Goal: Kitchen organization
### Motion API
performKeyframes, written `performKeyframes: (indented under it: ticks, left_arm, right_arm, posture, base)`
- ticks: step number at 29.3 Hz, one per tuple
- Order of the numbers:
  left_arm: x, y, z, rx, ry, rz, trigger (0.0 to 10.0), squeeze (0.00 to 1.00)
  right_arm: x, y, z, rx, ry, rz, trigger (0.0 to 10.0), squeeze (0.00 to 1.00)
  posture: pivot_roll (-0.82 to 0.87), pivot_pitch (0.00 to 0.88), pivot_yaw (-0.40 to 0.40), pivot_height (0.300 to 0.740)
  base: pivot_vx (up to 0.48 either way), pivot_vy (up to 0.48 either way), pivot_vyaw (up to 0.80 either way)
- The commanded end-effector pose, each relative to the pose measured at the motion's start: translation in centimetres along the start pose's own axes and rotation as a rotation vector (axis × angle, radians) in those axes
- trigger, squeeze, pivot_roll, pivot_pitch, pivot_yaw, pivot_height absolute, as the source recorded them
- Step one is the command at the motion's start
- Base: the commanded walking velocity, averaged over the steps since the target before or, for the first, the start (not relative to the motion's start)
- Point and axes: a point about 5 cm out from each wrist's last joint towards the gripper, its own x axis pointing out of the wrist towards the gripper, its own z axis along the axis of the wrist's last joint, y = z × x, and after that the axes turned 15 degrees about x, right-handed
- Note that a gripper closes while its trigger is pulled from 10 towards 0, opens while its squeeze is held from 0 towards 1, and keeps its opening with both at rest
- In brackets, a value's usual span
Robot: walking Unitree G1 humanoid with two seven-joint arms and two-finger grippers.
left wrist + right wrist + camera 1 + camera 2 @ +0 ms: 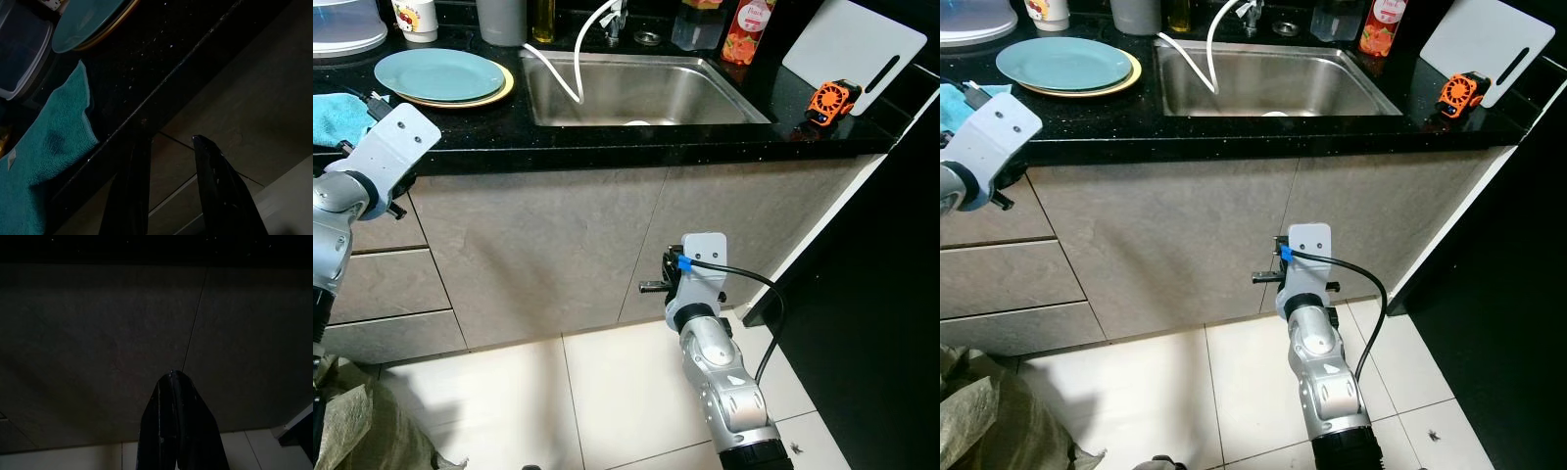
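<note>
Left end effector [171, 147] has its fingers spread, empty, held at the front edge of the black speckled stone counter [607, 147], just beside the teal terry towel [44, 161]. Right end effector [176, 382] has its fingers pressed together, hanging low before the grey cabinet doors [636, 225]. On the counter beyond the towel sits the teal round plate [438, 73], stacked on a yellow plate [499, 91]; the stainless steel sink [636, 93] lies further right. Likely next step is gripping the towel: lift the left arm above the edge, then pinch a raised fold, avoiding the plates.
</note>
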Motion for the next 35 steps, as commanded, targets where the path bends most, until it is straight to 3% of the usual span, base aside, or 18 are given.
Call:
performKeyframes:
  ticks: [1,35]
  left_arm:
    - [0.32,-0.73,0.81,0.009,-0.024,-0.014,10.0,0.0]
    - [0.12,-0.62,0.76,0.009,-0.025,-0.013,10.0,0.0]
  right_arm:
    - [-0.05,-0.5,-0.4,0.0,0.013,-0.02,10.0,0.0]
    - [-0.28,-0.39,-0.35,0.008,0.012,-0.024,10.0,0.0]
  posture:
    - [0.27,0.068,-0.078,0.74]
    - [0.27,0.083,-0.074,0.74]
  base:
    - [0.0,0.0,0.0]
    - [0.0,0.0,0.0]
